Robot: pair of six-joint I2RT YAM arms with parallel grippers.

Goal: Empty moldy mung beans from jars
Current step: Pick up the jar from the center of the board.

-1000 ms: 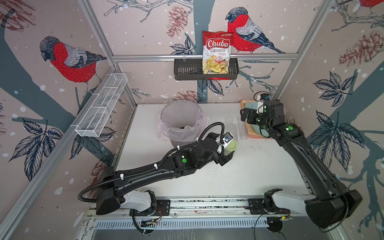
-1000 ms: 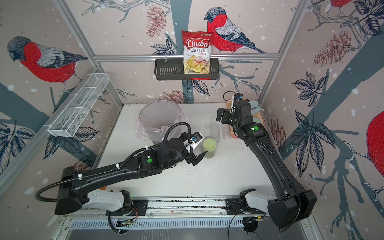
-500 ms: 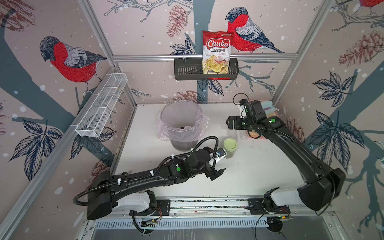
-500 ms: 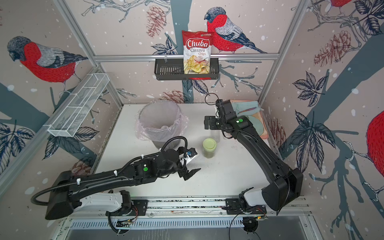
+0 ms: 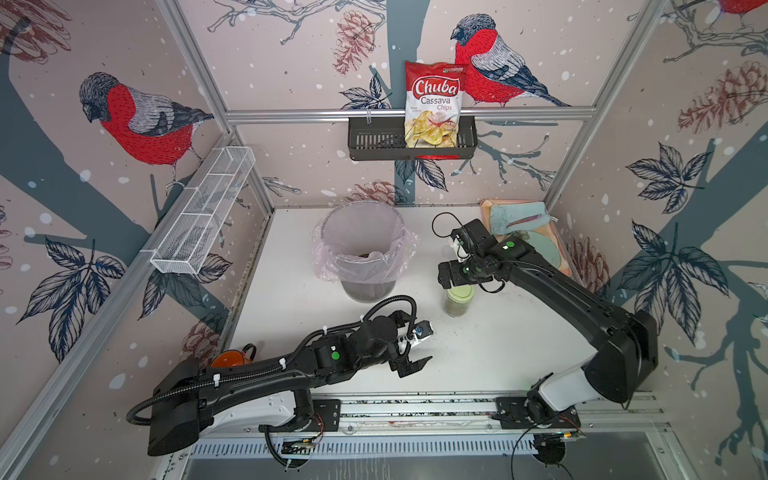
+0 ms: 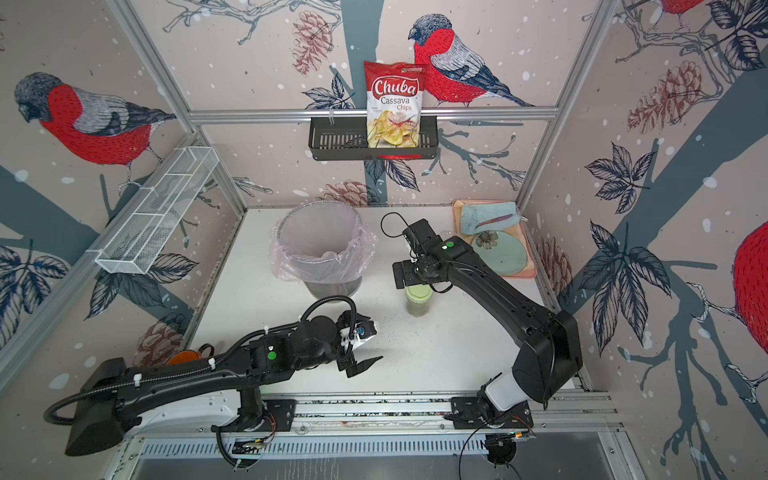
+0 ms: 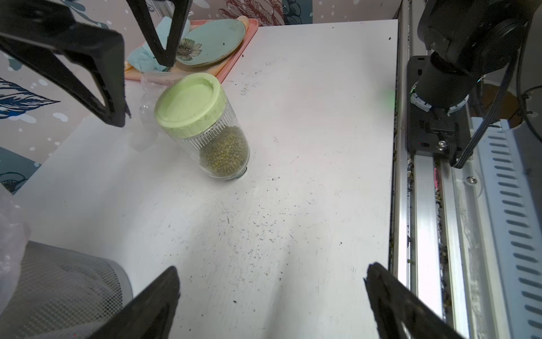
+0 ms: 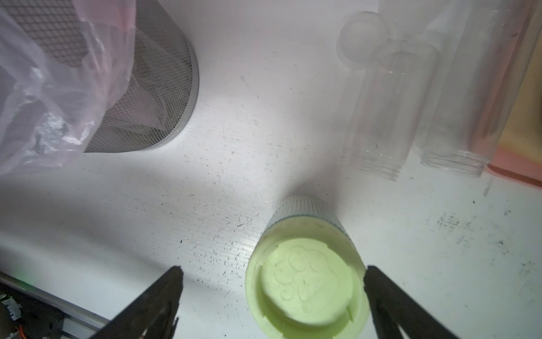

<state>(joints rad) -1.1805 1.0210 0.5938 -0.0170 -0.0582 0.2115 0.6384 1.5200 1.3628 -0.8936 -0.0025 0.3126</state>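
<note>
item: glass jar (image 5: 458, 300), clear ribbed wall, pale green lid (image 8: 305, 284) screwed on, standing upright on the white table (image 5: 498, 353) near its middle, to the right of the mesh bin (image 5: 368, 268) lined with a pinkish bag. contents: mung beans (image 7: 224, 155), olive-green, filling about the lower half. right gripper (image 8: 272, 268): poised directly over the lid, jaws spread wide, one finger (image 8: 384, 293) just beside the lid's edge, the other well clear; nothing pinched. left gripper (image 7: 271, 268): low over bare table toward the front rail, jaws spread wide, empty, well apart from the jar. also present: two empty clear jars (image 8: 381, 117) and a loose clear lid (image 8: 362, 38) beside the pink tray (image 6: 525, 272), which carries a green plate (image 6: 505, 251) and a blue cloth (image 6: 486, 216); fine black specks (image 7: 258, 234) scattered on the table.
</note>
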